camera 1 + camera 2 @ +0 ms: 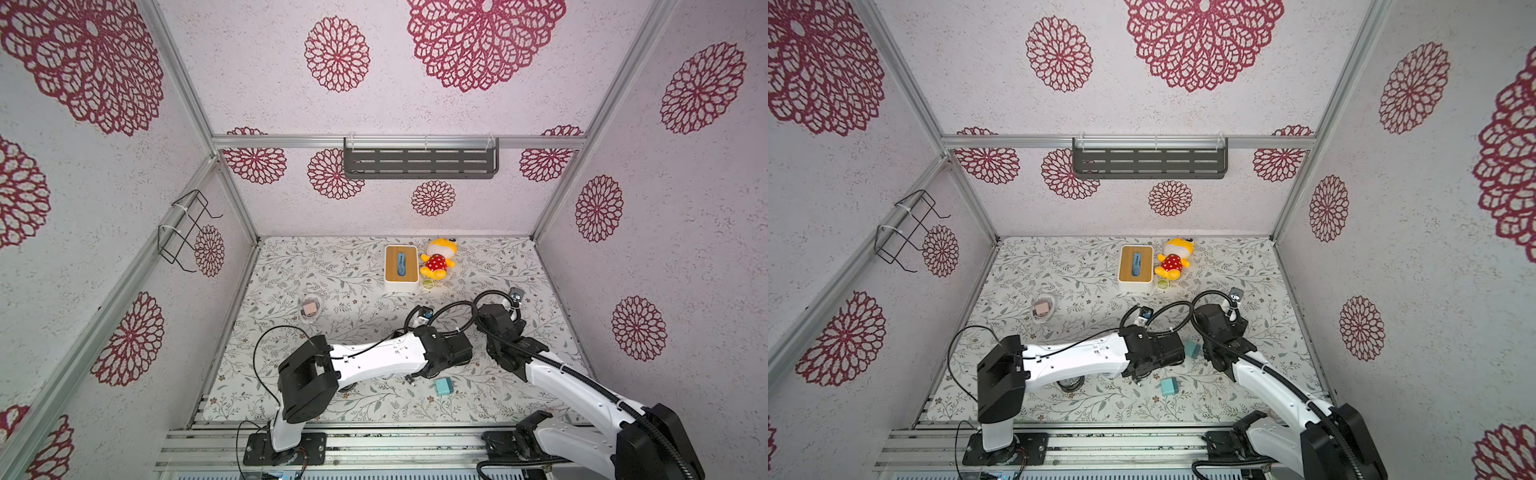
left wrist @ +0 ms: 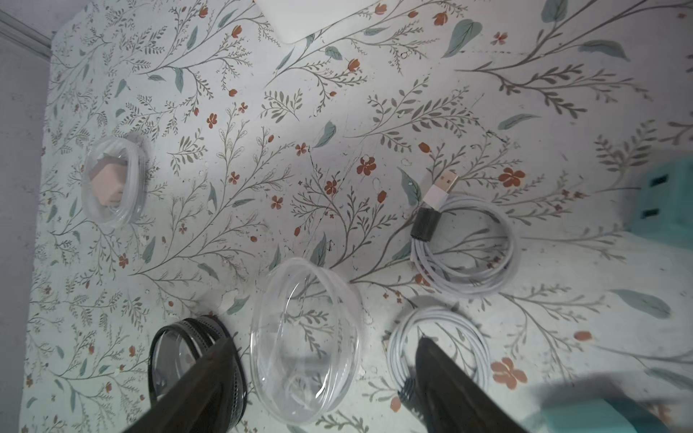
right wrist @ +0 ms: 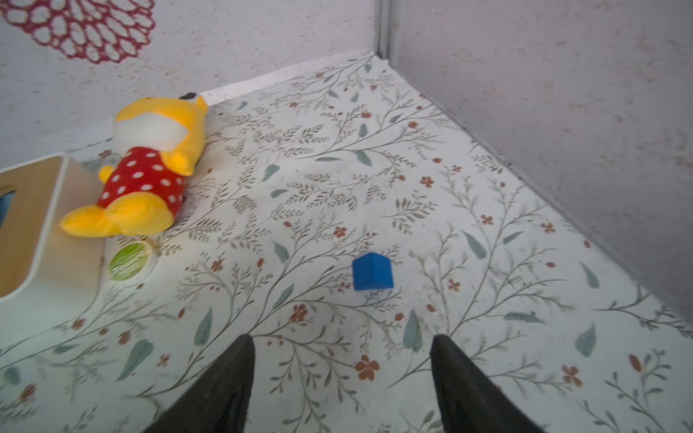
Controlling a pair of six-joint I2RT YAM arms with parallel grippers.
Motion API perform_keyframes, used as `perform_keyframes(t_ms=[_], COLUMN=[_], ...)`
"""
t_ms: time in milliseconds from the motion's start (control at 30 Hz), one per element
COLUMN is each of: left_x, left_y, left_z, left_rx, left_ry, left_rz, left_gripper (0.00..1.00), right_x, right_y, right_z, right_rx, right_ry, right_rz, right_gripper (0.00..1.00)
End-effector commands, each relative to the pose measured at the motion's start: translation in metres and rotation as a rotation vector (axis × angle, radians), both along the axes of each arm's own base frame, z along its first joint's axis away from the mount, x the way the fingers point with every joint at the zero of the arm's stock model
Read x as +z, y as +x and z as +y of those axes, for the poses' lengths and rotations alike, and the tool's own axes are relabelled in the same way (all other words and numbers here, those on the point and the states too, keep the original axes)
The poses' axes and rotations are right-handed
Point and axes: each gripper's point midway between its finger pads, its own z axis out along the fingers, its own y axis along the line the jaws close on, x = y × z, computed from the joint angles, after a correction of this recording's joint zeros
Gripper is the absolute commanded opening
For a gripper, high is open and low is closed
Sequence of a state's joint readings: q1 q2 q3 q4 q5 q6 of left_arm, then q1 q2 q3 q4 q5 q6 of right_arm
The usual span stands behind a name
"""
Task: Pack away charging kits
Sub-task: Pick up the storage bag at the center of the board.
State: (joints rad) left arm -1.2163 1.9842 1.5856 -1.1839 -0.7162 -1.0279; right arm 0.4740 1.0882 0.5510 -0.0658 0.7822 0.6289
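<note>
Clear empty case (image 2: pixel 305 339) sits on the tabletop below spread fingers of left hand (image 2: pixel 326 375), nothing gripped, likely readied for coiled cable (image 2: pixel 465 243); right hand (image 3: pixel 341 375) spread, empty, over desk (image 3: pixel 487 187).

Floral tabletop (image 1: pixel 332 270), teal adapter (image 1: pixel 443 386), pale pink adapter (image 1: pixel 310 309).
</note>
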Motion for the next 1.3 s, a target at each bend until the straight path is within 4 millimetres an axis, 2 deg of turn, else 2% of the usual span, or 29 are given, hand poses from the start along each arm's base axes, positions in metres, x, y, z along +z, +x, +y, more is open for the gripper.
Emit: perform_keyframes(t_ms=[0,133,267,433,600,700,933,1200,1267], left_x=[0.007,-0.006,-0.024,-0.042,-0.056,-0.065,-0.066,-0.072,-0.071], left_y=[0.007,0.004,0.005,0.003,-0.003,-0.006,-0.008,-0.006,-0.004], left_z=[0.011,0.006,0.01,0.02,0.015,0.019,0.029,0.031,0.03], left_rx=[0.042,0.019,0.022,0.034,0.011,0.024,0.069,0.073,0.07], left_ry=[0.055,0.046,0.069,0.113,0.078,0.078,0.086,0.103,0.098], left_rz=[-0.046,-0.01,0.028,0.058,0.107,0.117,0.095,0.095,0.096], left_gripper=[0.78,0.78,0.74,0.7,0.66,0.63,0.49,0.49,0.45], right_x=[0.004,-0.003,-0.013,-0.017,-0.018,-0.018,-0.02,-0.021,-0.022], right_y=[-0.003,-0.002,0.002,0.006,0.008,0.008,0.01,0.013,0.014], right_z=[-0.027,-0.036,-0.043,-0.043,-0.043,-0.042,-0.04,-0.04,-0.039], right_rx=[-0.076,-0.087,-0.101,-0.102,-0.1,-0.096,-0.089,-0.085,-0.086], right_ry=[-0.039,0.014,0.051,0.053,0.055,0.058,0.064,0.071,0.072], right_rz=[-0.036,-0.031,0.006,0.03,0.035,0.036,0.043,0.055,0.064], right_gripper=[0.78,0.79,0.81,0.82,0.83,0.82,0.83,0.86,0.86])
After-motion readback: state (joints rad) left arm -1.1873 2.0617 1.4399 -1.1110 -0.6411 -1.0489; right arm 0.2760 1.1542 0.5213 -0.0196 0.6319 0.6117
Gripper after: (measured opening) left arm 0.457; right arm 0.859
